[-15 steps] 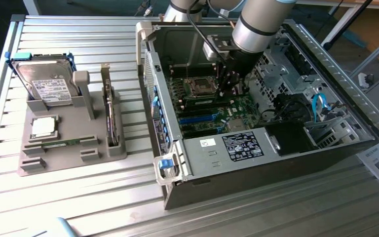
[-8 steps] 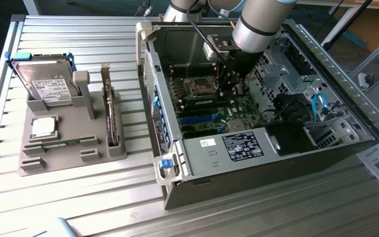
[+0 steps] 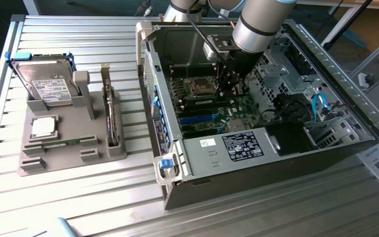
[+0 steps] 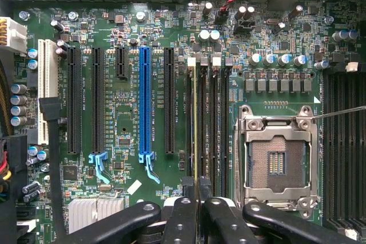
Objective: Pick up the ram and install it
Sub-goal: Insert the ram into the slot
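**Ram clamped in the gripper, edge-on over the memory slots**

In the wrist view I see the gripper (image 4: pixel 197 191) closed on the ram (image 4: pixel 195 124). Its two inner fingers (image 4: pixel 184 215) stand close together, with the thin board pinched between them. The ram shows to me edge-on, as a narrow yellowish line running along the motherboard (image 4: pixel 128 115). It lies in line with the bank of black memory slots (image 4: pixel 213 124), over the slot farthest from the processor socket (image 4: pixel 278 161). That socket is open beside the bank. The blue expansion slot (image 4: pixel 144 101) lies on the bank's other side, with a black slot between the two. I cannot tell whether the ram's lower edge is seated in its slot or only just above it.

In the exterior view the arm reaches down into the open computer case (image 3: pixel 255 173), and the gripper (image 3: pixel 229 90) is low over the board, close to the socket. Well apart from it, toward the exterior view's left, the gray holder (image 3: pixel 57 163) stands on the slatted table (image 3: pixel 77 207). The holder carries the hard drive (image 3: pixel 45 84) upright and the square processor chip (image 3: pixel 43 127) lying flat.
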